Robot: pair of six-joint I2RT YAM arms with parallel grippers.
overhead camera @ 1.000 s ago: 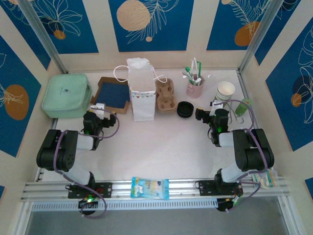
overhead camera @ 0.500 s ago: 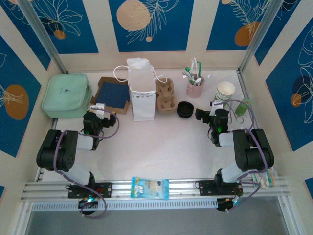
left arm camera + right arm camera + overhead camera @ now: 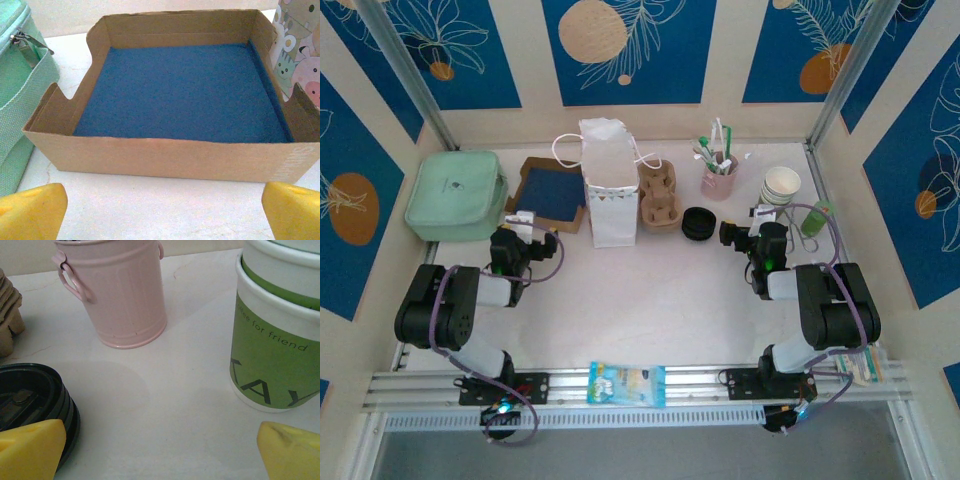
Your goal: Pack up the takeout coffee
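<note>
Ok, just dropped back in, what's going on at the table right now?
Nothing is being handled yet. The left end effector, open and empty, faces the cardboard tray. The right end effector, also open and empty, points between the stacked paper cups and the black lids, with the pink bucket beyond. The cups and lids stand apart, with no lid on any cup. The white paper bag stands upright at the back.

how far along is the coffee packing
Nothing looks done: the paper cups sit stacked and lidless, the black lids stacked apart. Nothing in hand: left gripper and right gripper are open, empty. Left: lid a cup, pack it, likely in the paper bag.
</note>
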